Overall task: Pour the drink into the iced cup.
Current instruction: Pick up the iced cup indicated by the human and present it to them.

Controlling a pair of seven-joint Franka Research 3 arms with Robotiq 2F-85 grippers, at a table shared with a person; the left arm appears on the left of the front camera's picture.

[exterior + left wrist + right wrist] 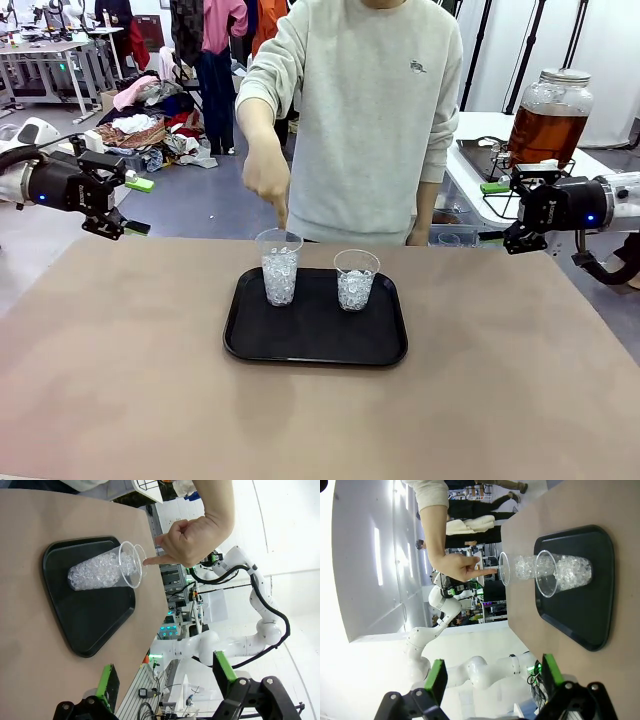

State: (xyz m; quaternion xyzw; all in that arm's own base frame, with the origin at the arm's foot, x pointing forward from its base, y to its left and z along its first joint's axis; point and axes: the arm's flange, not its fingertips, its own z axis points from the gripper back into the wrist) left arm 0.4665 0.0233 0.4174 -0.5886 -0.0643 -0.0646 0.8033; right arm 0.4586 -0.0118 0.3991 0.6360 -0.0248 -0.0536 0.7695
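Table (120,380): tan top, across the lower frame of the front view.

Person (370,110): one, in a grey sweatshirt, at top centre on the far side.

Glass jar (548,118): one, at upper right of the front view, off the main table on a white side surface behind the right arm. Long axis vertical, silvery lid up. The drink (545,138) fills its lower part, amber-brown, surface level.

Tray (316,350): one, black, mid-table, long side running across the frame.

Cups: two clear plastic ones, upright on the tray's far half, both holding ice. The left cup (279,266) is taller than the right cup (356,280).

Hand (268,178): one extended, forefinger pointing down at the left cup's rim.

Left gripper (162,662): jaws spread wide, nothing between them.

Right gripper (492,660): also spread wide and holding nothing.

View differences: the front view takes in the jar and both arms at the frame edges, well apart from the tray. The wrist views turn the table sideways. In the right wrist view the two cups read separately and the fingertip meets the farther rim. In the left wrist view the cups overlap in line and are hard to separate.
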